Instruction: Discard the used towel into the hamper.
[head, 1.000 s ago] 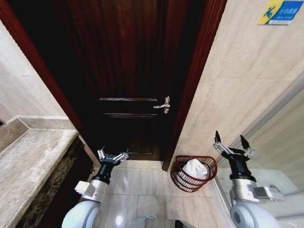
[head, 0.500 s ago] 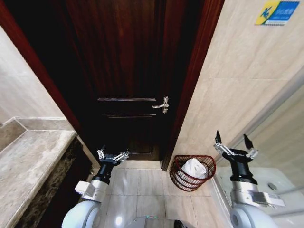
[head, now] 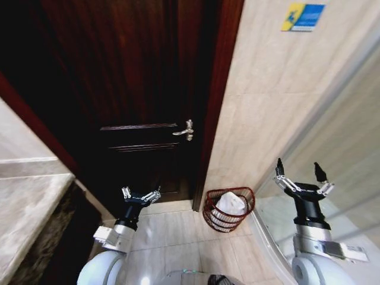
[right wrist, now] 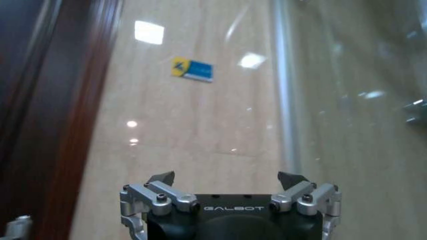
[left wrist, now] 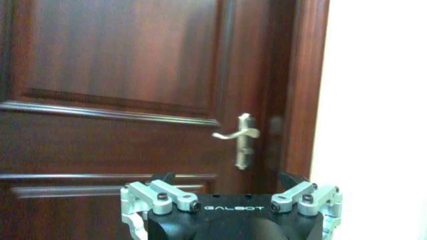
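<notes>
A white towel lies crumpled inside the hamper, a dark red wire basket on the tiled floor beside the door frame. My left gripper is raised at the lower left, open and empty, pointing at the dark wooden door. At the lower right my right gripper is also held up open with nothing in it, to the right of the hamper and above it. The left wrist view shows the open left gripper facing the door; the right wrist view shows the open right gripper facing the beige wall.
A dark wooden door with a silver lever handle stands ahead. A marble counter runs along the left. Beige tiled wall with a blue and yellow sign lies to the right, next to a glass partition.
The whole head view has shifted left, so the camera has turned to the right. The towel stays in the hamper and both grippers stay open and raised.
</notes>
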Motion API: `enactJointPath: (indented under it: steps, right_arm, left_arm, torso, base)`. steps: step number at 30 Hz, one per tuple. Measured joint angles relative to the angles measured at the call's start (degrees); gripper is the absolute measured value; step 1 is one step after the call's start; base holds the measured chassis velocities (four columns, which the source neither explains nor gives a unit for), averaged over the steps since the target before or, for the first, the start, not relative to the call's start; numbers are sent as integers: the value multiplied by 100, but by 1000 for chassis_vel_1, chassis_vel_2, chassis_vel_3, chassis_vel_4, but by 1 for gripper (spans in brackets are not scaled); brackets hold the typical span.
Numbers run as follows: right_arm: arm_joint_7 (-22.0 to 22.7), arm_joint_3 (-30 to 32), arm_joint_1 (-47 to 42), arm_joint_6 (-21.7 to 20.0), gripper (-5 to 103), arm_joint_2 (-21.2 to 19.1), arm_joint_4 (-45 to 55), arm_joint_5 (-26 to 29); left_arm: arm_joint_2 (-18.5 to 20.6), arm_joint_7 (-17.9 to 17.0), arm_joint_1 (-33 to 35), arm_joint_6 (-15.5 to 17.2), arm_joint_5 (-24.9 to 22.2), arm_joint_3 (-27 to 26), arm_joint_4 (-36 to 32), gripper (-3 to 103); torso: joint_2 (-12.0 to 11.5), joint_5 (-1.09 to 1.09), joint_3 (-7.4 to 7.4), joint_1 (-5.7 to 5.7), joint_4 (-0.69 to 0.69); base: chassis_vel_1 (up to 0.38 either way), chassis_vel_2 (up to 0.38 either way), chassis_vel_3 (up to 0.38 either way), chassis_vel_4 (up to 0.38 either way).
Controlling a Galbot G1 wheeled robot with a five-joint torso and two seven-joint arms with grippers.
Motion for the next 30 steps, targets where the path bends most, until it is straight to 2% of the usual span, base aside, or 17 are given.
enactJointPath:
  steps: [30]
  right_arm:
    - [-95, 400, -79, 326, 100, 194, 60, -99]
  left_arm:
    - [0, 0, 0, 0, 0, 0, 0, 100]
  torso:
    - [0, 0, 0, 0, 0]
  base:
    - [-124, -126, -125, -122]
